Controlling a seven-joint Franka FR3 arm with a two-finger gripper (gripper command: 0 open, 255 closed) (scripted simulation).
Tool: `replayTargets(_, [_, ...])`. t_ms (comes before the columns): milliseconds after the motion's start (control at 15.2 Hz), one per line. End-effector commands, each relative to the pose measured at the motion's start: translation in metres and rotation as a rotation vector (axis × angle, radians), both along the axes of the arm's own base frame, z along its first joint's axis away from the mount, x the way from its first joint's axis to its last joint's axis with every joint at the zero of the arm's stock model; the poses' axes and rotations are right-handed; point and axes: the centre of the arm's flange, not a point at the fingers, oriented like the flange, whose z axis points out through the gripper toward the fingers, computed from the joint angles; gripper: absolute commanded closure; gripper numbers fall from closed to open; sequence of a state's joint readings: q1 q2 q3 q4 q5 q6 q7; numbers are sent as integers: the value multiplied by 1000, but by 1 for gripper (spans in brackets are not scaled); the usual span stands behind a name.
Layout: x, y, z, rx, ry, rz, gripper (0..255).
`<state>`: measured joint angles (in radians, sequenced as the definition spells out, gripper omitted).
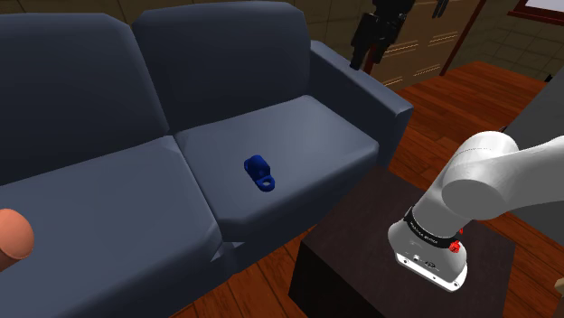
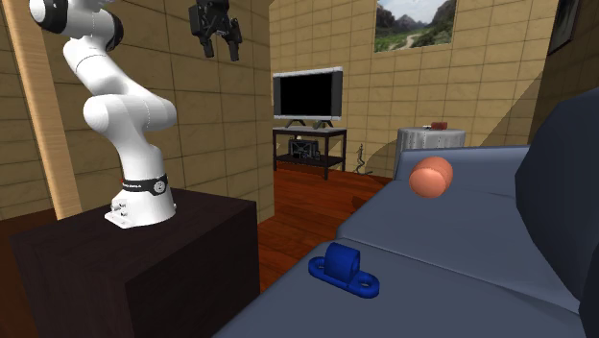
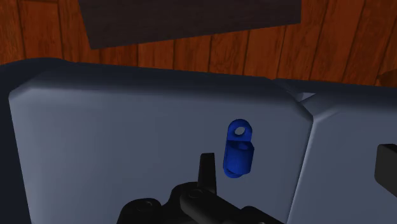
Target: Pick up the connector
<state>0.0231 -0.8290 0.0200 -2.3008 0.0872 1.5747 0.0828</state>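
The connector (image 1: pixel 259 173) is a small blue piece with a round body and a flat tab with a hole. It lies on the right-hand seat cushion of a dark grey-blue sofa (image 1: pixel 298 135), near the cushion's front. In the second exterior view the connector (image 2: pixel 344 271) rests close to the seat's front edge. My black gripper (image 2: pixel 219 50) hangs high above the sofa, open and holding nothing. In the wrist view the connector (image 3: pixel 240 149) lies far below, just beside one finger (image 3: pixel 205 175), with the other finger (image 3: pixel 386 165) well apart from it.
An orange rounded object (image 1: pixel 14 237) lies on the other seat cushion. My dark box stand (image 1: pixel 361 244) sits right in front of the sofa on a wooden floor. A TV on a low stand (image 2: pixel 307 94) and a small covered table (image 2: pixel 430 139) are across the room.
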Motion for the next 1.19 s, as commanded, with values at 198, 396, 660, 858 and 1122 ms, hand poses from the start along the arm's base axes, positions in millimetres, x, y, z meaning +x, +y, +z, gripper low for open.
replayTargets(198, [20, 5, -33, 5, -8, -23, 0])
replayTargets(396, [40, 10, -66, 10, -15, -47, 0])
replayTargets(660, [68, 16, -109, 17, -26, -78, 0])
replayTargets(858, [89, 21, -142, 22, -33, -102, 0])
replayTargets(1122, [118, 26, -185, 29, -43, -133, 0])
